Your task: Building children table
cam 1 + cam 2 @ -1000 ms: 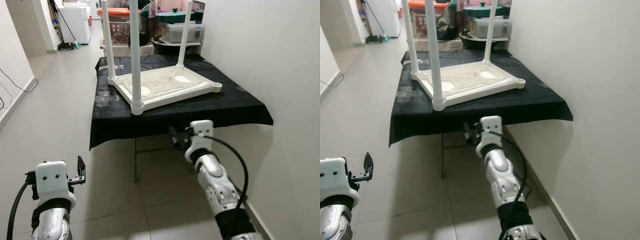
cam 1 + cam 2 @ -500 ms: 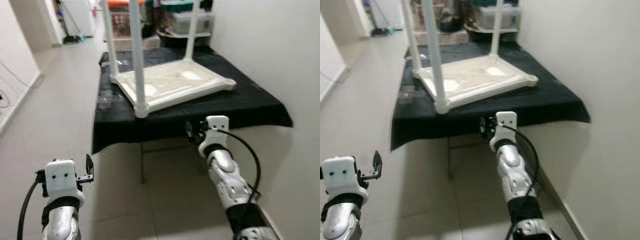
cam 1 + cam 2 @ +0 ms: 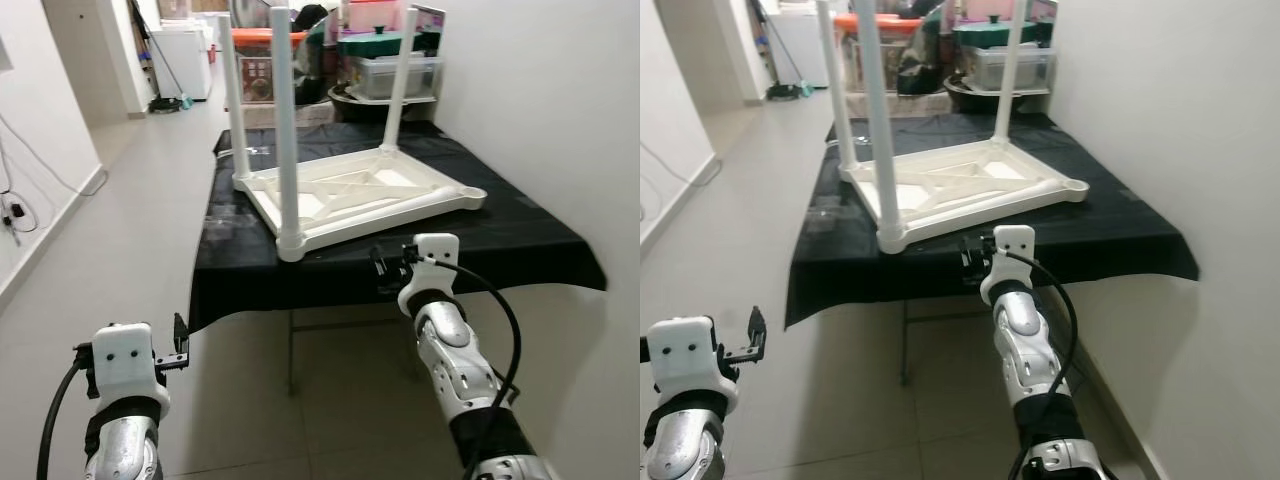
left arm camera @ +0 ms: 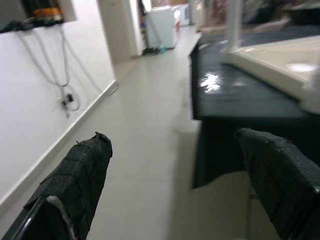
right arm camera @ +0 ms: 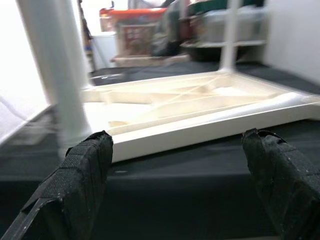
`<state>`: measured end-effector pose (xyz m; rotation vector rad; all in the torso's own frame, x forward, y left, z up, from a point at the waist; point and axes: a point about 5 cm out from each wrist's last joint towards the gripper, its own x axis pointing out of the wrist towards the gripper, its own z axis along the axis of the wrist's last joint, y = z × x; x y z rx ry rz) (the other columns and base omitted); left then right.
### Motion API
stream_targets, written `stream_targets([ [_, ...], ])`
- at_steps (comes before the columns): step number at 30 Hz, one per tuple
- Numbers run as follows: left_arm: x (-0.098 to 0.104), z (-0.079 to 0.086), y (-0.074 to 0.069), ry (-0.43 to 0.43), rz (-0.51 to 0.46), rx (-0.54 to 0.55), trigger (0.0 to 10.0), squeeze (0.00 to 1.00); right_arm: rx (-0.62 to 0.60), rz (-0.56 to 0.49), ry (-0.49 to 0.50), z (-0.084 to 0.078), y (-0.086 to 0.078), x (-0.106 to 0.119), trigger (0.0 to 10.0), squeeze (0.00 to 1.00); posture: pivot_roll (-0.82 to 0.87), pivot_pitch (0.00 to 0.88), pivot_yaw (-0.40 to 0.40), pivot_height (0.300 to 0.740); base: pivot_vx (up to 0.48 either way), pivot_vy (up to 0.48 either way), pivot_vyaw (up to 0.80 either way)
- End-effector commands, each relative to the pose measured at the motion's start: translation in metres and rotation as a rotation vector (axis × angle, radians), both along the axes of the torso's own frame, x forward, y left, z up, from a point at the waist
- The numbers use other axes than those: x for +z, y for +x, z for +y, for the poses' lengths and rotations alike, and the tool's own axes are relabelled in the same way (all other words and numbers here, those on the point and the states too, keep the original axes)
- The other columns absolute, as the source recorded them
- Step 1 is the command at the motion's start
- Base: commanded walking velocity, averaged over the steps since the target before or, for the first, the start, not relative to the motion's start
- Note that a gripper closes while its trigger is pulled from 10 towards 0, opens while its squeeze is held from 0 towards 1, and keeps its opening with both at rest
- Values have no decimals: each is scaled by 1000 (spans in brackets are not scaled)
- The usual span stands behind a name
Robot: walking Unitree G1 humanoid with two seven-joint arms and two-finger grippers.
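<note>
Since a second earlier my camera had tilted up, while the right end effector had risen toward the tabletop's near edge. I could read no writing anywhere. The upturned white children's table sat mid-tabletop, three legs up. Both end effectors stood wide and empty; the left end effector hung above tabletop height over the floor.

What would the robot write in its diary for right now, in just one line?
step: reaching table | table: upside down on black cloth, three legs on | right gripper: open, at cloth edge | left gripper: open, above tabletop height, idle
</note>
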<state>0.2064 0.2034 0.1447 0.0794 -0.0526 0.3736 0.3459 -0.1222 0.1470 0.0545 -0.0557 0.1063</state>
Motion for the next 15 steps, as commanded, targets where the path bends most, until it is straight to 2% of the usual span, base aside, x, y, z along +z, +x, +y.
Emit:
stream_targets([
  [1, 2, 0, 1, 6, -8, -2, 10000, 0, -6, 3, -7, -2, 0, -2, 10000, 0, 13, 0, -40, 740, 266, 0, 0],
  [15, 2, -3, 2, 0, -11, -13, 10000, 0, 12, 8, -2, 0, -1, -4, 10000, 0, 11, 3, -39, 740, 266, 0, 0],
])
